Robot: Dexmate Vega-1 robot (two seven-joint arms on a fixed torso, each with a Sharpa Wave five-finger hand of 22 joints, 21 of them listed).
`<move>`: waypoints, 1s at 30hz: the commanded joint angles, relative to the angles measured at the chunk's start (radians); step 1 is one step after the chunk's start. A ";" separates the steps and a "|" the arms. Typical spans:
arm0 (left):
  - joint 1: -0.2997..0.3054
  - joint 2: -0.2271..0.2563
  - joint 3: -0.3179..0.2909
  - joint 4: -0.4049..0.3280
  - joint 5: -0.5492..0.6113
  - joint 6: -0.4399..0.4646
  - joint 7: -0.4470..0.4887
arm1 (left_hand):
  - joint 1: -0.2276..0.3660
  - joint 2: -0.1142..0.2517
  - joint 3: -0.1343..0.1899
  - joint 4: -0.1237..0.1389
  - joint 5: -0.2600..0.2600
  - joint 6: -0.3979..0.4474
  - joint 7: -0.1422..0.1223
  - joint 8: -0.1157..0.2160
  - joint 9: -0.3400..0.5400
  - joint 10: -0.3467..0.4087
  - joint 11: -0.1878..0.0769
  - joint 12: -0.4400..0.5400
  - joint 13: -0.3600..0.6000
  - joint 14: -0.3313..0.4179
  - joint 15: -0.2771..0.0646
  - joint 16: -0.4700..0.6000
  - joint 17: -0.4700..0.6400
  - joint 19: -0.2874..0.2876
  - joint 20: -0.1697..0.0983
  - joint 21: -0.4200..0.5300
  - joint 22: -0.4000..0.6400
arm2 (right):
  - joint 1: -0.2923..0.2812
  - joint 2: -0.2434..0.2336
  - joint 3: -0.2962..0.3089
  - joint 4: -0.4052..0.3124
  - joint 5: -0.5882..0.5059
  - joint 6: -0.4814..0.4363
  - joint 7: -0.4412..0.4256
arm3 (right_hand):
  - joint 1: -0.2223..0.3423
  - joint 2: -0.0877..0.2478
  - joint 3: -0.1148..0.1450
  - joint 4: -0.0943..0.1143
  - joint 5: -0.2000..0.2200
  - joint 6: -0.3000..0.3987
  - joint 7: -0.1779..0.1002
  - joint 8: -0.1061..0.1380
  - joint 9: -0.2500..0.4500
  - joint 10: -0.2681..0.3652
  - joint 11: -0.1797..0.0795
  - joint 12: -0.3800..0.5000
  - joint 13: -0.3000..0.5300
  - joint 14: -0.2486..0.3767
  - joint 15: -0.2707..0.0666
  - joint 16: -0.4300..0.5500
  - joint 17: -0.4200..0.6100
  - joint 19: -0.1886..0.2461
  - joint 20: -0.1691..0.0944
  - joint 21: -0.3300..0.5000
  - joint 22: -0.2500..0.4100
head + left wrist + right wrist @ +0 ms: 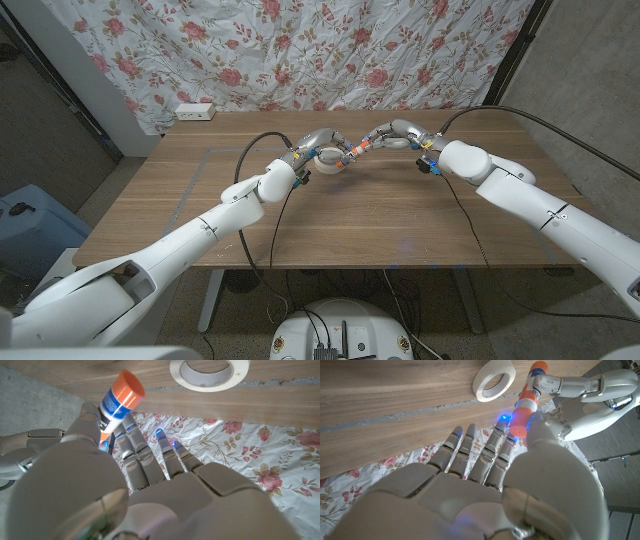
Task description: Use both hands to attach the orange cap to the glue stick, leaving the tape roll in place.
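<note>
Above the tape roll (329,158), both hands hold the glue stick (114,406), label print too blurred to read.

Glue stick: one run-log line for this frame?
glue stick: held mid-air by left hand | orange cap: on stick, gripped by right hand | tape roll: on table, untouched

A floral curtain (300,50) hangs behind the wooden table (200,200).
</note>
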 commanded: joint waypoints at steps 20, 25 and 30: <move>0.005 -0.002 -0.002 -0.006 0.009 0.000 0.013 | 0.014 0.028 0.004 0.002 0.004 0.117 -0.002 0.007 0.011 0.018 -0.023 0.006 0.004 -0.005 -0.109 -0.001 0.002 0.005 -0.003 0.005 0.003 | -0.032 0.016 0.019 0.026 0.052 0.039 -0.027 | 0.001 0.010 -0.005 0.001 0.000 0.011 -0.002 0.003 0.004 0.003 0.003 0.003 0.004 0.002 -0.121 0.013 0.005 0.005 0.007 0.002 0.003; 0.009 0.000 -0.004 -0.013 0.009 0.003 0.013 | 0.014 0.027 0.003 0.003 0.004 0.116 -0.006 0.007 0.011 0.018 -0.023 0.006 0.004 -0.004 -0.108 -0.001 0.002 0.005 -0.004 0.005 0.003 | -0.031 0.017 0.014 0.025 0.051 0.040 -0.025 | 0.001 0.010 -0.006 0.000 0.000 0.012 -0.002 0.003 0.004 0.004 0.002 0.003 0.003 0.003 -0.121 0.013 0.005 0.006 0.007 0.002 0.003; 0.011 0.001 -0.004 -0.014 0.012 0.002 0.017 | 0.014 0.027 0.003 0.003 0.004 0.117 -0.007 0.007 0.011 0.017 -0.023 0.006 0.004 -0.004 -0.108 -0.001 0.002 0.005 -0.002 0.005 0.003 | -0.032 0.019 0.012 0.027 0.053 0.042 -0.026 | 0.002 0.010 -0.007 0.000 0.000 0.014 -0.002 0.003 0.004 0.004 0.003 0.002 0.003 0.003 -0.121 0.014 0.005 0.007 0.007 0.002 0.003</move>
